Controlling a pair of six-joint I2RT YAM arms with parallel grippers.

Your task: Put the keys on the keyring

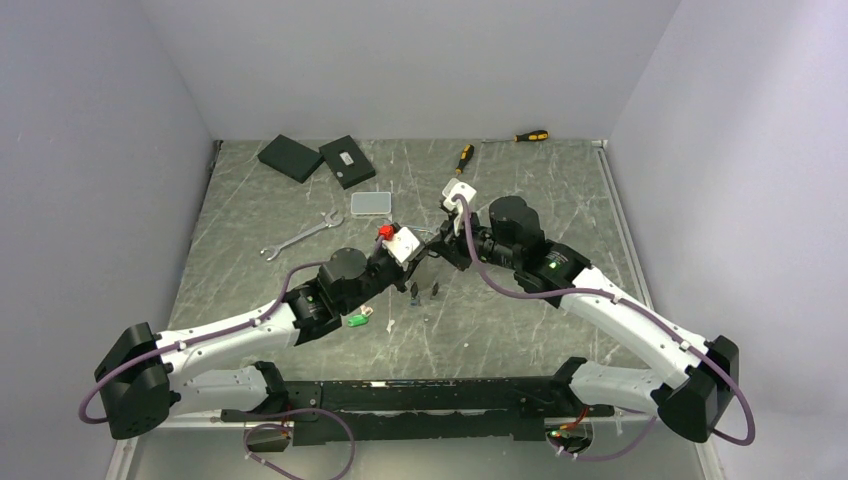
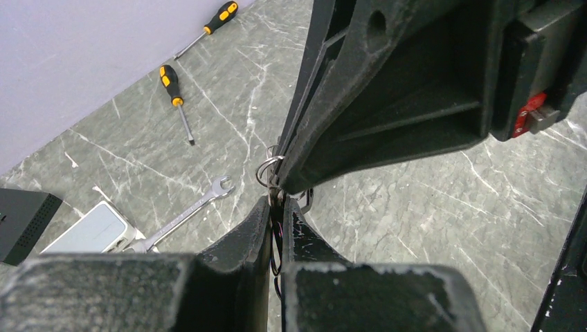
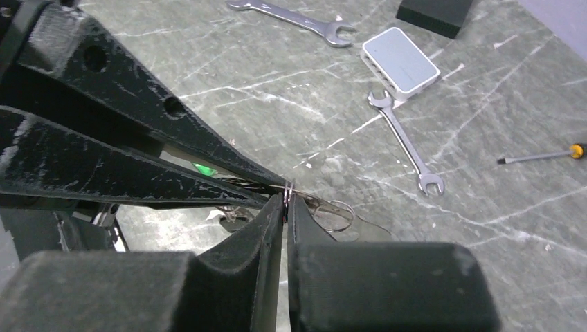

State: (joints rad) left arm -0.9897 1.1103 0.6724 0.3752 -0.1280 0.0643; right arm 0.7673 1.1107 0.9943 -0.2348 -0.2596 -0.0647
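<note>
Over the table's middle my left gripper (image 1: 420,256) and right gripper (image 1: 438,248) meet tip to tip. In the left wrist view the left gripper (image 2: 278,202) is shut on a thin dark wire, apparently the keyring (image 2: 284,232), most of which is hidden. A small silver ring (image 2: 268,169) sits at its tips. The right gripper (image 3: 285,202) is shut on that ring (image 3: 288,191), seen edge-on, which looks like part of a key. A second ring (image 3: 336,214) hangs beside it. Two dark keys (image 1: 413,291) (image 1: 436,290) hang from the grippers, and a green-tagged key (image 1: 355,320) lies on the table below.
A spanner (image 1: 300,235) and a white box (image 1: 372,203) lie behind the grippers. Two black boxes (image 1: 290,157) (image 1: 347,160) and two screwdrivers (image 1: 464,158) (image 1: 528,136) sit near the back wall. Walls close in the table's left, right and back sides.
</note>
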